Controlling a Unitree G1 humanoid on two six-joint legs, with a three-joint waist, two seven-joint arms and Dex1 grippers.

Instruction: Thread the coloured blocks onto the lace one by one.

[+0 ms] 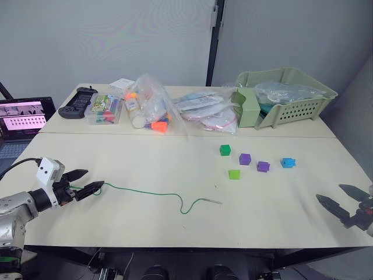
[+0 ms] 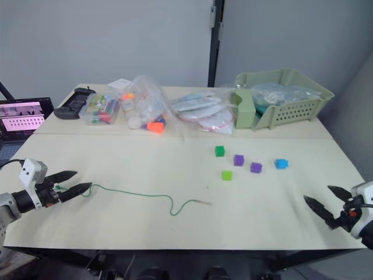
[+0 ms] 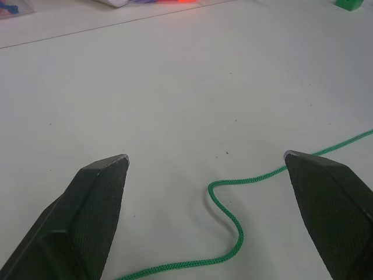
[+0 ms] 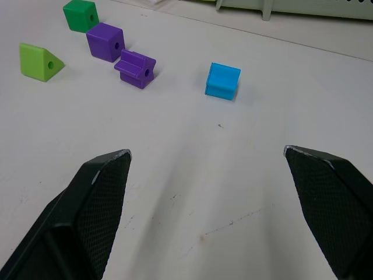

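Observation:
The green lace (image 1: 151, 193) lies in a wavy line across the near left of the table, its stiff pale tip (image 1: 215, 202) pointing right. My left gripper (image 1: 95, 178) is open at the lace's left end, and the lace (image 3: 250, 178) runs on the table between its fingers. Several coloured blocks sit at mid right: a dark green cube (image 1: 225, 150), a purple cube (image 1: 245, 158), a purple star-shaped block (image 1: 263, 166), a blue block (image 1: 287, 163) and a light green wedge (image 1: 234, 174). My right gripper (image 1: 329, 192) is open near the right front edge, short of the blue block (image 4: 223, 80).
Along the back stand a pale green basket (image 1: 291, 96), clear plastic bags of items (image 1: 151, 108), a box of markers (image 1: 105, 109) and a black controller (image 1: 77, 103). A laptop screen (image 1: 23, 116) glows past the left edge.

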